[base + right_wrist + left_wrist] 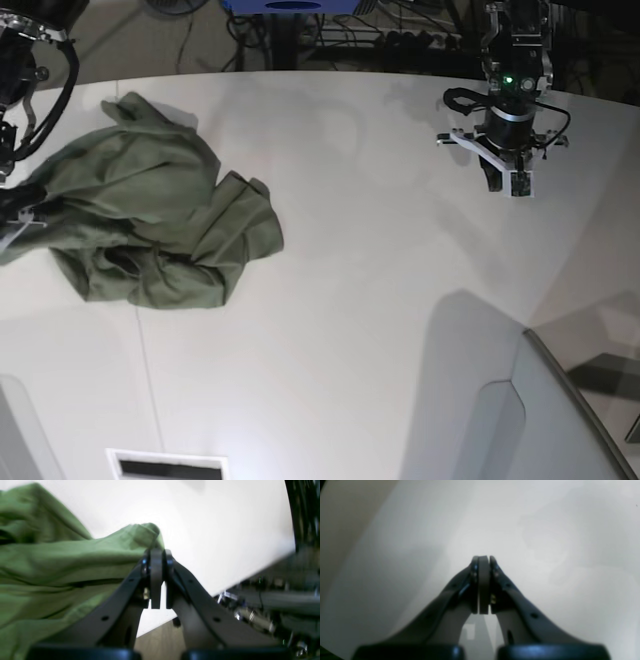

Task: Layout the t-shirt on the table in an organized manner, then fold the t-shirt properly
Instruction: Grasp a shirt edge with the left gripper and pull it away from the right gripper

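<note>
Right fingers (157, 555) pinch the crumpled t-shirt (150, 230) edge, likely to spread it; left fingers (483, 562) closed empty over counter (380, 300).

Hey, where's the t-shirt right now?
In the base view the t-shirt lies crumpled at the table's left side, one edge pinched by the right gripper.

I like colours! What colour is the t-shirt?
Plain olive green t-shirt, clearest in the base view.

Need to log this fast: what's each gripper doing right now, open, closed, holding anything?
Left gripper: closed, empty, above the bare table.
Right gripper: closed on an edge of the t-shirt.
</note>
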